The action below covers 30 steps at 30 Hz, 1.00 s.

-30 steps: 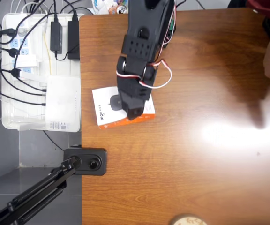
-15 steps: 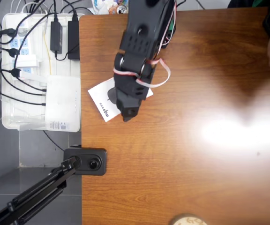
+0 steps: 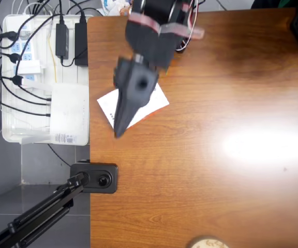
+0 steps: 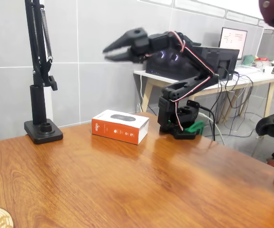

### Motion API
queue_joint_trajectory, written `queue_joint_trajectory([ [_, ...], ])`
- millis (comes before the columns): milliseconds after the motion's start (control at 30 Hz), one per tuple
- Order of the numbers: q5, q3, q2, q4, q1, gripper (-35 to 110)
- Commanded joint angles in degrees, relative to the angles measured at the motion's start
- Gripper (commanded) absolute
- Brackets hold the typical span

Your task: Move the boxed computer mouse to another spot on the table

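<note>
Fingers [image 4: 112, 51] now raised off wood-grain table [image 4: 127, 190]

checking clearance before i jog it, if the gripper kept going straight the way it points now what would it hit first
Probably nothing close: in the fixed view the gripper is raised well above the boxed computer mouse, pointing roughly level toward the black stand. Depth is unclear, so it may pass beside it.

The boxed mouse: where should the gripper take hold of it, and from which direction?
Probably from above, across the short width. The boxed mouse lies flat on the table, its long sides bare. The gripper, raised above it, is open.
</note>
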Motion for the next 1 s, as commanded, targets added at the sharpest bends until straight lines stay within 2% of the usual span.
queue_joint_trajectory([
  [0, -1.5, -0.8, 3.9, -8.3, 0.8, 0],
  [67, -4.0, -1.1, 3.9, -14.5, 0.5, 0],
  [100, -5.6, 0.9, 3.9, -21.2, 0.5, 0],
  [200, -18.1, 16.0, 4.0, -58.3, -1.3, 0],
  [267, -19.4, 23.1, 4.0, -78.2, -3.3, 0],
  [400, -20.2, 33.1, 4.0, -109.2, -4.8, 0],
  [633, -19.6, 33.1, 4.0, -137.7, -8.8, 0],
  [833, -19.1, 33.1, 3.9, -138.9, -8.6, 0],
  [967, -6.1, 33.1, 3.9, -138.8, -8.6, 0],
])
